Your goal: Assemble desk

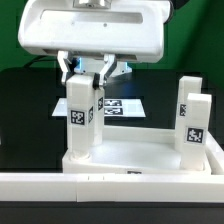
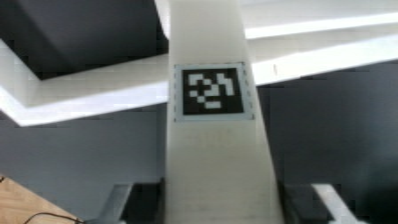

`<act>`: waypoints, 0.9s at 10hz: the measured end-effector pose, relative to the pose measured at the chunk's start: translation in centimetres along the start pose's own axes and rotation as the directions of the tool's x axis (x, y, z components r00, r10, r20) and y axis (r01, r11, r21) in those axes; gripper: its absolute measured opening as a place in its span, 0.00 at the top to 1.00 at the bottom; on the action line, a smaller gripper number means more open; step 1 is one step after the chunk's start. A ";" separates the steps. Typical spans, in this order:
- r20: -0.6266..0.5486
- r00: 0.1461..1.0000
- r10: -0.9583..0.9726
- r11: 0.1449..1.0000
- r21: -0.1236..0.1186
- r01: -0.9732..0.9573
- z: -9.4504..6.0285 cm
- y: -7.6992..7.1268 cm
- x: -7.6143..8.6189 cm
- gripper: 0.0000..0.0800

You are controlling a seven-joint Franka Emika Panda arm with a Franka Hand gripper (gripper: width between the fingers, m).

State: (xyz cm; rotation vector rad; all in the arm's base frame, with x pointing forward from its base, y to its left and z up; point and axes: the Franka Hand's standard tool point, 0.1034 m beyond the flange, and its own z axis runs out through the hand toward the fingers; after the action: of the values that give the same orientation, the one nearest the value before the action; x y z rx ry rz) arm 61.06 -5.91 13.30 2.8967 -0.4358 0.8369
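Holding the white leg (image 1: pixel 81 115) near its top, the gripper (image 1: pixel 85 75) is clamped on hard, light, smooth plastic that could slip.

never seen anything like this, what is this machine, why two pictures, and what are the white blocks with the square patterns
It is a robot arm building a small white desk. The exterior view looks at the scene from outside; the wrist view comes from a camera on the arm, looking along what it holds. The gripper, a two-finger claw, is shut on a leg standing upright on the desk slab. Two more legs stand on the slab at the exterior view's right. The square patterns are tags. Behind lies the marker board.
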 end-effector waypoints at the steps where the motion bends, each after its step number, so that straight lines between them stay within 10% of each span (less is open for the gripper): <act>1: 0.000 1.000 -0.004 1.000 -0.003 0.004 0.2 0.0 -0.1 0.64; 9: -0.028 1.000 -0.009 1.000 -0.010 0.009 0.4 0.0 0.0 0.58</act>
State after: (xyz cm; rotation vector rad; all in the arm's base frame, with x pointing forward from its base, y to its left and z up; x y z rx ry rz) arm 61.28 -6.01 12.97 2.8720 -0.4227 0.8697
